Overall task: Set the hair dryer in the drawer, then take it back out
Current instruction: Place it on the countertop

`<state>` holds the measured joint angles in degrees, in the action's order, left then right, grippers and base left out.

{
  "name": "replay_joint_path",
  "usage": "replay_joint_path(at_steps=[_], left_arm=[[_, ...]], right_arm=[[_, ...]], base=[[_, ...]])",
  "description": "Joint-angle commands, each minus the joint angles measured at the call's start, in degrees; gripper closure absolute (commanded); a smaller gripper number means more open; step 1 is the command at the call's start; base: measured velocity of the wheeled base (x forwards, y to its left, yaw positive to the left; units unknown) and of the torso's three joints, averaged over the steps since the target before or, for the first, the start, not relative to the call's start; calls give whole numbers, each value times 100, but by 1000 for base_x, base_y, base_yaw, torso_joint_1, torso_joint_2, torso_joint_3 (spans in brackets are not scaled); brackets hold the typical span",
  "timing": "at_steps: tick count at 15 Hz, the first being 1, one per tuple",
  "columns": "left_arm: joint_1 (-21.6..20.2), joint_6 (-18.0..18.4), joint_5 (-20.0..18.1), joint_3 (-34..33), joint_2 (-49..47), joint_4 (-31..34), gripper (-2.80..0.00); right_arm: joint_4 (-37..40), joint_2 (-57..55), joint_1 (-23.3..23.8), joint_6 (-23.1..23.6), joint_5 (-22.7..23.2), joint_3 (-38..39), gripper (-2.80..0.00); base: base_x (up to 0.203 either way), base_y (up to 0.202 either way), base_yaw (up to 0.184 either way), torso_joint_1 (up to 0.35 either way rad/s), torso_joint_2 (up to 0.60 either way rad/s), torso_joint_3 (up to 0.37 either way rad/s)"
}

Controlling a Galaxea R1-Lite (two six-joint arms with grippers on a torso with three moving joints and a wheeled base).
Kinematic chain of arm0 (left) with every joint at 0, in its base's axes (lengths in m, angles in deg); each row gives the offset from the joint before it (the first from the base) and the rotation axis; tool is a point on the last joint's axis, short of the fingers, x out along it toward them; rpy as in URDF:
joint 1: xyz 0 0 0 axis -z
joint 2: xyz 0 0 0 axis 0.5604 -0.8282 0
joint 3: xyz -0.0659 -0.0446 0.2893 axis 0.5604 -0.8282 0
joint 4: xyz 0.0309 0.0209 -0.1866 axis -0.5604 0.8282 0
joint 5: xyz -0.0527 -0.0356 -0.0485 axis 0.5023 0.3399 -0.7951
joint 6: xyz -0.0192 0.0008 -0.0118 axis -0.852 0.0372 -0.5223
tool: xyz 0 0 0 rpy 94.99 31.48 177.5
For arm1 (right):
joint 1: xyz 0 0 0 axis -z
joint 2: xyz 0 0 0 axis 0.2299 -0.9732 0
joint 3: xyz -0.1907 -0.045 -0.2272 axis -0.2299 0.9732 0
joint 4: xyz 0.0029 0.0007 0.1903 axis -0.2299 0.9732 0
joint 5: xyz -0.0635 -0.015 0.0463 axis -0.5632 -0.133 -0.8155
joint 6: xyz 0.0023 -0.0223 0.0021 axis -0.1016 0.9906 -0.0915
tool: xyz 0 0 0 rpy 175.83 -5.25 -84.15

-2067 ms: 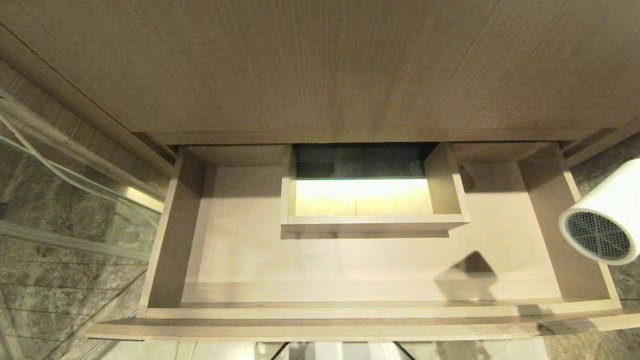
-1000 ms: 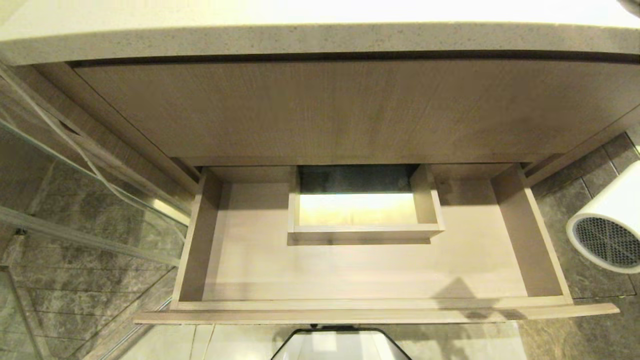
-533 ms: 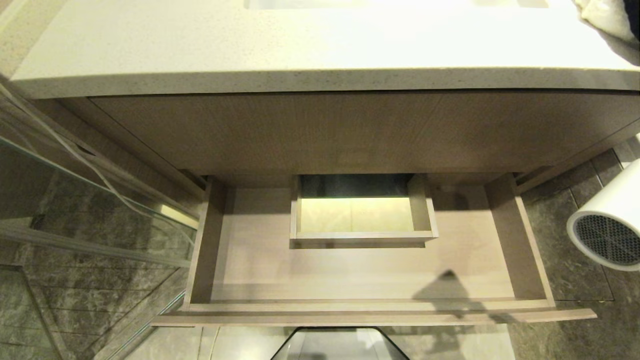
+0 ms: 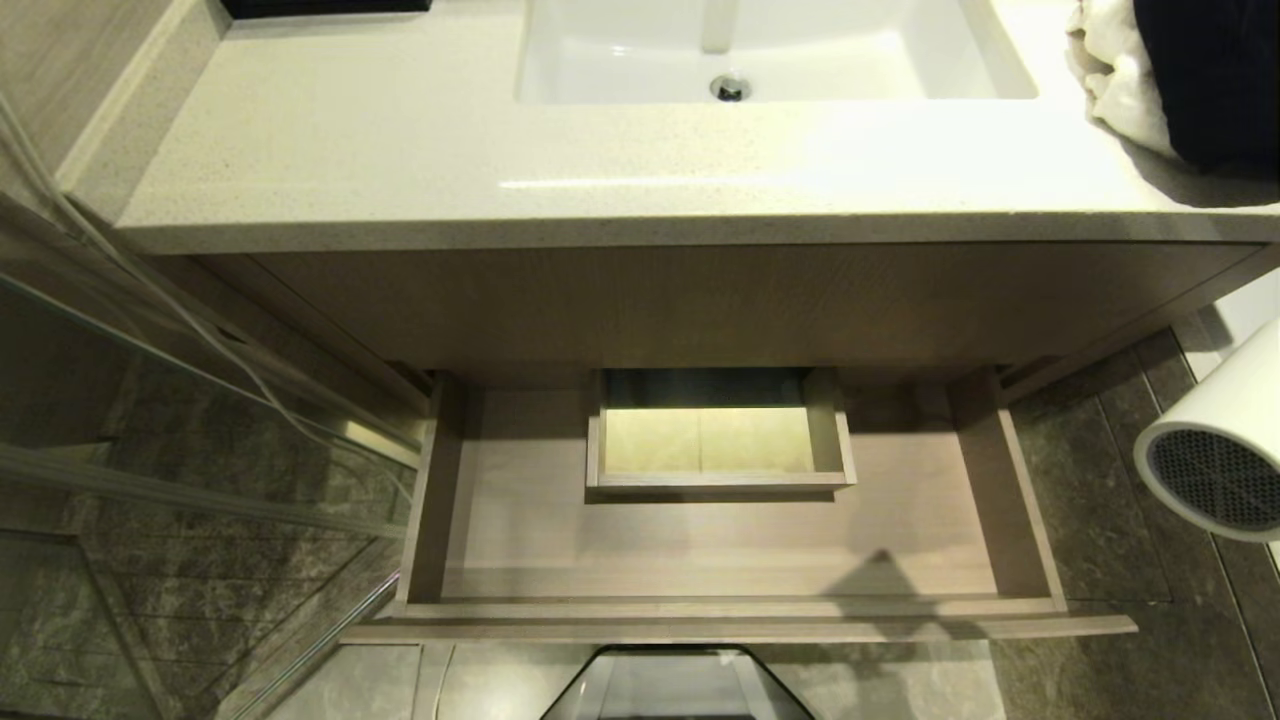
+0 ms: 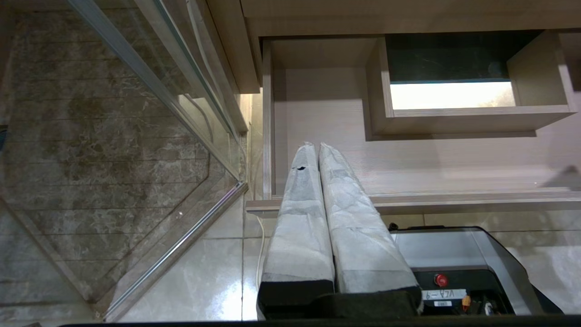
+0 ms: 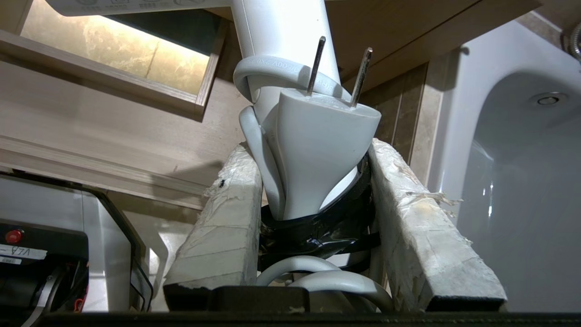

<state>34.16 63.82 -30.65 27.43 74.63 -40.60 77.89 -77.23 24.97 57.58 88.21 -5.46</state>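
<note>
View has lifted — bench [image 4: 400,150] and sink now visible. Right pincer [image 6: 313,181] clamps hair dryer [image 4: 1215,450] beside empty drawer [image 4: 720,610]; left pincer [image 5: 317,150] shut, idle.

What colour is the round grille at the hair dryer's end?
Dark mesh grille in a white rim, seen best in the head view.

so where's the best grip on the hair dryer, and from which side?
Where the right gripper has it: the handle, below the barrel. It is a slim straight shaft that fits between the fingers, while the barrel looks too wide. Come from the handle's free end, fingers either side, trapping the wrapped cord and plug so they don't dangle.
</note>
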Motion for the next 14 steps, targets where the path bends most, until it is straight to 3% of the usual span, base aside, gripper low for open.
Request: replay_joint_path(at_steps=[1,10,14], left_arm=[[1,0,-7,-9,0,0,0],[1,0,1,-9,0,0,0],[1,0,1,-9,0,0,0]], right_arm=[[-4,5,1,16,8,8,0],[-22,14,1,7,17,7,0],[-31,37,1,7,14,8,0]], base=[[0,0,0,212,-399,-192],[0,0,0,184,-339,-161],[0,0,0,11,-20,-10]])
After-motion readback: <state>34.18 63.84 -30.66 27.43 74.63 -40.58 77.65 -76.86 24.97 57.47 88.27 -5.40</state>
